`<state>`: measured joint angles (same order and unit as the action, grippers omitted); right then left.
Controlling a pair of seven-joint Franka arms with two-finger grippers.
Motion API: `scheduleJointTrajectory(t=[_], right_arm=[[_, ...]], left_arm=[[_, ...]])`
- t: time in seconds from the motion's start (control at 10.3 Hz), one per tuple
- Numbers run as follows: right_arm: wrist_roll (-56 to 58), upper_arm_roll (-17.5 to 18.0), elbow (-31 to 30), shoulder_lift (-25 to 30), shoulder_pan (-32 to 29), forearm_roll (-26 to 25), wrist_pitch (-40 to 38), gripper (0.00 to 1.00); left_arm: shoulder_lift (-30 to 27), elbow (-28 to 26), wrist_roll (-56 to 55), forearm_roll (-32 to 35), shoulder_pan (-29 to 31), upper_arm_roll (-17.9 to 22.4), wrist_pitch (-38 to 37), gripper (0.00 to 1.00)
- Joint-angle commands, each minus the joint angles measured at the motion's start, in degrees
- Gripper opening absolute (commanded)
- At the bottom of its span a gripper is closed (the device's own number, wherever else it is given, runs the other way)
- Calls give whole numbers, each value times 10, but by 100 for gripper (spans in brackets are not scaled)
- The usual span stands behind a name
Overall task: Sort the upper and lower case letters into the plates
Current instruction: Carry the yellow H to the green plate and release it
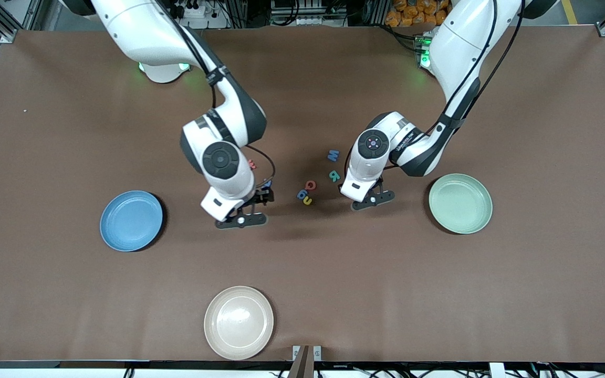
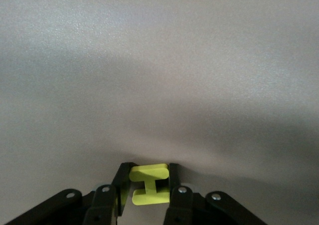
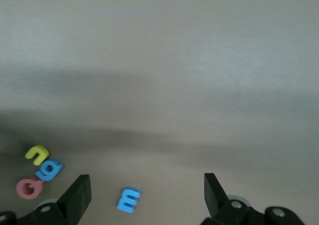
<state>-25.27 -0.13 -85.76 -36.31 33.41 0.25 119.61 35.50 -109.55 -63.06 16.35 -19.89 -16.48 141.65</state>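
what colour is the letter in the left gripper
Bright yellow-green: the letter sits between the left gripper fingers, seen best in the left wrist view.

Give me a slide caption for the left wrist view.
Left gripper shut on a yellow letter H at the brown table.

Red letter point(image 1: 252, 164) (half hidden by arm)

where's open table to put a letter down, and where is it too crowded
Bare table lies between the blue plate and the beige plate, and between the beige plate and the green plate. All three plates are empty. It is crowded mid-table, where loose letters sit between the open right gripper and the left gripper, shut on a yellow letter.
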Motion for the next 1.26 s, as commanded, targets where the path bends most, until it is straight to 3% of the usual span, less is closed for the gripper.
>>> scheduleJointTrajectory(t=[0.0,0.29,0.58,0.87,1.16], right_arm=[[12,-3,21,-19,23,9,16,100],[15,-3,21,-32,40,7,40,100],[30,-4,76,-84,64,3,42,100],[39,-4,138,-135,84,2,44,100],[125,-3,142,-160,90,5,64,100]], left_arm=[[-41,-18,-9,19,19,-3,-19,0],[-89,-22,33,19,47,-4,-62,0],[-122,-30,109,18,89,-5,-104,0],[-139,-55,223,17,168,-6,-107,0],[-135,-58,324,16,235,-7,-107,0]])
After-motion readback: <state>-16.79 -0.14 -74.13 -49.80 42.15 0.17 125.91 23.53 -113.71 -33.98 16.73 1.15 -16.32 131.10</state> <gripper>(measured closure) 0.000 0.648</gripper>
